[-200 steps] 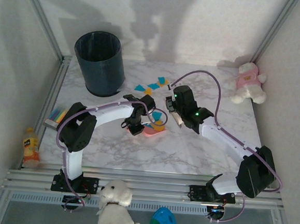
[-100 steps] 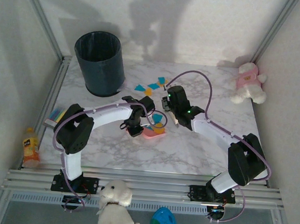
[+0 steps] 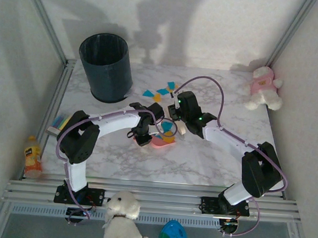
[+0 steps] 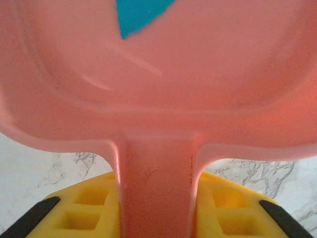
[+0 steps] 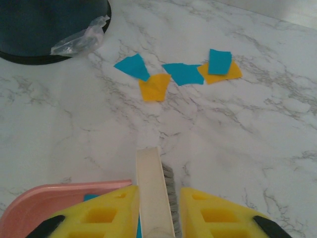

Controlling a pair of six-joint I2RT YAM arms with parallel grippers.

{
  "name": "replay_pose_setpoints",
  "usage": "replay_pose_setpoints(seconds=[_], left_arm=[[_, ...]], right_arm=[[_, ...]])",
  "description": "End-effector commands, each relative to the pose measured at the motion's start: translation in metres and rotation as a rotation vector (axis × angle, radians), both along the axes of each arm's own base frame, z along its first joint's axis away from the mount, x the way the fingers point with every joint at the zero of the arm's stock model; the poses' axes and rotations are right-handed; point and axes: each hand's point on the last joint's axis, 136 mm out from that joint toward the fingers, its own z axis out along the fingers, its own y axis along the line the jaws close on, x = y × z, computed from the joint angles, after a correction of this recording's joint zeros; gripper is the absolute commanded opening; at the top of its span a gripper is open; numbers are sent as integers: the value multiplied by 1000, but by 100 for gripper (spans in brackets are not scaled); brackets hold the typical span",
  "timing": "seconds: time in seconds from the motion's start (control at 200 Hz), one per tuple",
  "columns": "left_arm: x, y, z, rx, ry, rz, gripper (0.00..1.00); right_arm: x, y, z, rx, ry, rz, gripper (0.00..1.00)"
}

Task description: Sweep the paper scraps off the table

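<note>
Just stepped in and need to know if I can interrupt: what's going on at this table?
Two arms are sweeping up paper. The left gripper holds a pink dustpan by its handle, with a blue scrap in it. The right gripper holds a small brush beside the pan. Several orange and blue paper scraps lie on the table near the bin.

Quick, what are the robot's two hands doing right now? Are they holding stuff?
The left gripper: closed, holding the pink dustpan by its handle.
The right gripper: closed, holding the small brush.
</note>
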Motion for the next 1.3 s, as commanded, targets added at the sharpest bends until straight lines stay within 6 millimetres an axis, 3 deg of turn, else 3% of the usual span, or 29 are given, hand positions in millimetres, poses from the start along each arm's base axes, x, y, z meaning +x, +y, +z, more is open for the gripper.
replay_pose_setpoints(seconds=[0.0, 0.466, 0.781, 1.041, 1.297], left_arm=[[-6, 2, 3, 10, 9, -20, 0], [-4, 2, 4, 12, 0, -17, 0], [-4, 2, 4, 13, 0, -15, 0], [-4, 2, 4, 14, 0, -15, 0], [-4, 1, 4, 9, -3, -18, 0]], right_arm=[[-13, 3, 9, 36, 29, 32, 0], [-22, -1, 29, 85, 26, 21, 0], [-10, -27, 49, 139, -99, -147, 0], [3, -43, 33, 75, -115, -265, 0], [6, -33, 14, 54, -81, -247, 0]])
